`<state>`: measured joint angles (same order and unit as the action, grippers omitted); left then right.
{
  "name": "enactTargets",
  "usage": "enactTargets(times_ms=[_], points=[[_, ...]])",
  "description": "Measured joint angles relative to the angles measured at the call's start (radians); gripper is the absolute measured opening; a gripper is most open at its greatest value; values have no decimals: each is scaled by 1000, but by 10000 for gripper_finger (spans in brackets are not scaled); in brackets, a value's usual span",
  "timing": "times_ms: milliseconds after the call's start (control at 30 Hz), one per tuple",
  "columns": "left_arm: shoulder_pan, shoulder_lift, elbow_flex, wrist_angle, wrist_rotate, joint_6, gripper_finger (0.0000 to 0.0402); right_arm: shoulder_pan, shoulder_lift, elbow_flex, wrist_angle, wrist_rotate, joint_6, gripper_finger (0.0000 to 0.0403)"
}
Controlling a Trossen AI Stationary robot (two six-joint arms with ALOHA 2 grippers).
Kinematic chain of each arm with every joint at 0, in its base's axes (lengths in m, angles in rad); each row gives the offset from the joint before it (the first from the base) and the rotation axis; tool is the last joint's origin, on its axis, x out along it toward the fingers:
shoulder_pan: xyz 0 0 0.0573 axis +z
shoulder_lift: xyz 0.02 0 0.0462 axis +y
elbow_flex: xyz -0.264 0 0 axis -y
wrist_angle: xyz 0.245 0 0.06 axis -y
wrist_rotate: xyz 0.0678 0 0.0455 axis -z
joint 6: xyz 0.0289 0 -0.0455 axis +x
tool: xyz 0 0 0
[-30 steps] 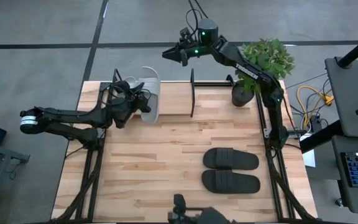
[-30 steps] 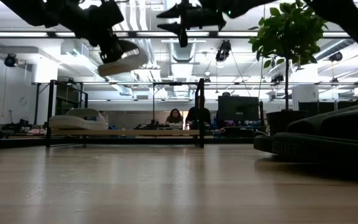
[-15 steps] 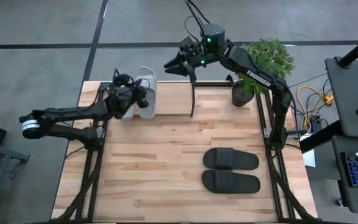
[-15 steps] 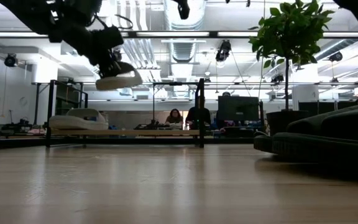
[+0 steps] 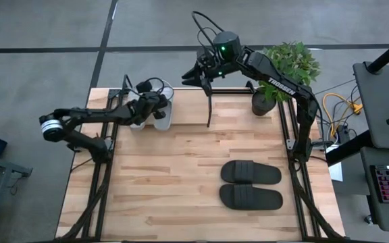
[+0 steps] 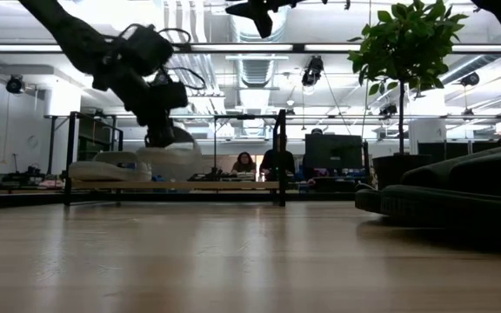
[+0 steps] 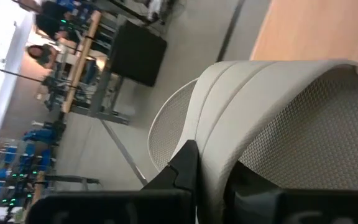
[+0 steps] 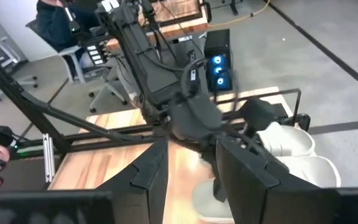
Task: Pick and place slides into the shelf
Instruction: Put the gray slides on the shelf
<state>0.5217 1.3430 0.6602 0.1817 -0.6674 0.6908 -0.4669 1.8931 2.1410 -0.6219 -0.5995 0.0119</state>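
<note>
Slides: white pair (image 5: 155, 108) at the shelf's (image 5: 211, 91) left end; black pair (image 5: 250, 184) on open tabletop (image 5: 161, 175).
Left gripper (image 5: 155, 109): clamped on a white slide.
Right gripper (image 5: 193, 75): part open, above the shelf's far edge.
Low view: held slide seems just above the board.

Shelf (image 5: 210, 101) along the table's (image 5: 181, 175) far edge, plant (image 5: 286, 67) right of it, two slides (image 5: 250, 184) near-right, another seemingly on the shelf's left end (image 5: 162, 111)

Count so far: two black slides (image 5: 250, 184) on the table, two white slides (image 5: 155, 112) over at the one shelf (image 5: 209, 101), one potted plant (image 5: 283, 69).
</note>
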Motion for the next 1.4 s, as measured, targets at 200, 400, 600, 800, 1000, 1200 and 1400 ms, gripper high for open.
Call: enactTargets(times_ms=[200,400,600,800,1000,1200,1400], points=[[61,53,15,24,42,5,0,0,0,-10,-10,-1,-22,130],[99,53,-4,15,80,44,0,0,0,-14,-11,-1,-30,122],[116,40,-12,11,109,52,0,0,0,-14,-11,-1,-40,123],[143,43,-20,10,136,53,0,0,0,-14,-12,-1,-40,125],[164,43,-29,1,147,56,0,0,0,-14,-20,-1,-41,118],[170,45,-29,-7,146,80,0,0,0,-15,-19,-1,-43,122],[173,46,-30,5,157,73,0,0,0,-15,-20,-1,-47,125]])
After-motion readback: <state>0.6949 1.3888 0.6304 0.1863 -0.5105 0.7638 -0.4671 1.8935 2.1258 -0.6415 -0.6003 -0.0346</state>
